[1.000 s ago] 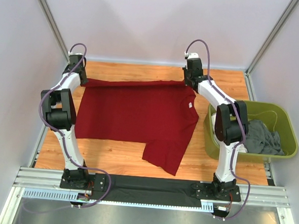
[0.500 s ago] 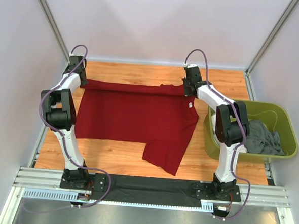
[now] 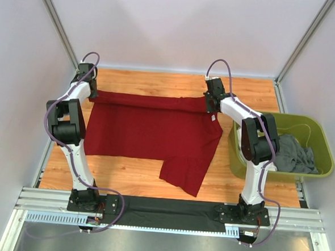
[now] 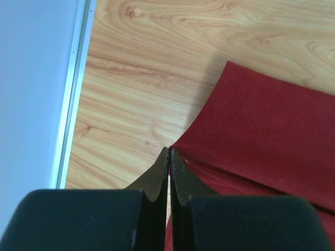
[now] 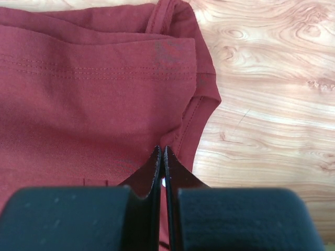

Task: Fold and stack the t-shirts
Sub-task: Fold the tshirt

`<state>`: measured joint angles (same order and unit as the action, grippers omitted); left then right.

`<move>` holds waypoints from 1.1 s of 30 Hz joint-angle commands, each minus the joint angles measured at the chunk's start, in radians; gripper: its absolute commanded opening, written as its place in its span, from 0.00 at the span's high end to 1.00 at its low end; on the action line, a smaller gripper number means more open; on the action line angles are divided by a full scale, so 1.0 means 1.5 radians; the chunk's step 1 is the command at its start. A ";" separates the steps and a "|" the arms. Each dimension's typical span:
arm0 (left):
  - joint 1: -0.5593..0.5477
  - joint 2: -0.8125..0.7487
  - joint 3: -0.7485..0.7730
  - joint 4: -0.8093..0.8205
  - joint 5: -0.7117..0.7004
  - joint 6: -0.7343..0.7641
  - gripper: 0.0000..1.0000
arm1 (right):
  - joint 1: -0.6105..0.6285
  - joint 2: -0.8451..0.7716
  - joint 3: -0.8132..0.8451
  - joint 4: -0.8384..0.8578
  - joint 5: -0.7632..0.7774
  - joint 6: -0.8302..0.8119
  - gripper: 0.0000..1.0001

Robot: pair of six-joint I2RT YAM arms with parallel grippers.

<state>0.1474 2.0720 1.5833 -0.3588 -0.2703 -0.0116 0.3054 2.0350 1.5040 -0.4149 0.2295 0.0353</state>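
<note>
The dark red t-shirt (image 3: pixel 150 130) lies spread on the wooden table, its far edge lifted and folded toward me between both arms. My left gripper (image 3: pixel 91 92) is shut on the shirt's far left corner (image 4: pixel 180 157). My right gripper (image 3: pixel 210 105) is shut on the far right edge by the neck seam (image 5: pixel 178 141). A small white label (image 3: pixel 213 117) shows near the right gripper. A dark grey t-shirt (image 3: pixel 293 155) lies crumpled in the tub. White cloth shows beside it.
An olive-green plastic tub (image 3: pixel 320 140) stands at the right table edge beside the right arm. Grey enclosure walls stand on the left, right and back. A black strip (image 3: pixel 168 214) runs along the near edge between the arm bases.
My right gripper has carried its end of the shirt's far edge toward me and lowered it, so the folded band over the shirt's back part has grown wider.
</note>
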 commanded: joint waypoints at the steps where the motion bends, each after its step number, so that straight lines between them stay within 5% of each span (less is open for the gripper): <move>1: 0.013 0.003 0.022 -0.005 -0.012 0.039 1.00 | -0.005 -0.027 -0.002 -0.019 0.025 0.003 1.00; 19: 0.014 0.020 0.026 -0.026 -0.005 0.070 1.00 | -0.005 0.002 0.004 -0.046 0.023 0.009 1.00; 20: 0.014 0.020 0.026 -0.027 -0.004 0.070 0.98 | -0.004 0.003 0.009 -0.046 0.022 0.008 0.94; 22: 0.014 0.016 0.024 -0.030 -0.003 0.066 0.87 | -0.004 0.006 0.018 -0.054 0.012 0.007 0.83; 25: 0.014 0.000 0.018 -0.030 0.005 0.056 0.63 | -0.004 -0.003 0.024 -0.063 -0.016 0.007 0.54; 28: 0.014 -0.020 0.022 -0.034 0.010 0.041 0.48 | -0.006 -0.018 0.036 -0.073 -0.024 0.008 0.41; 33: 0.014 -0.044 0.078 -0.080 0.045 0.011 0.27 | -0.011 -0.030 0.112 -0.095 -0.025 0.055 0.35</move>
<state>0.1638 2.0926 1.6154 -0.4477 -0.2436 0.0410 0.2989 2.0411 1.5650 -0.5503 0.2058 0.0608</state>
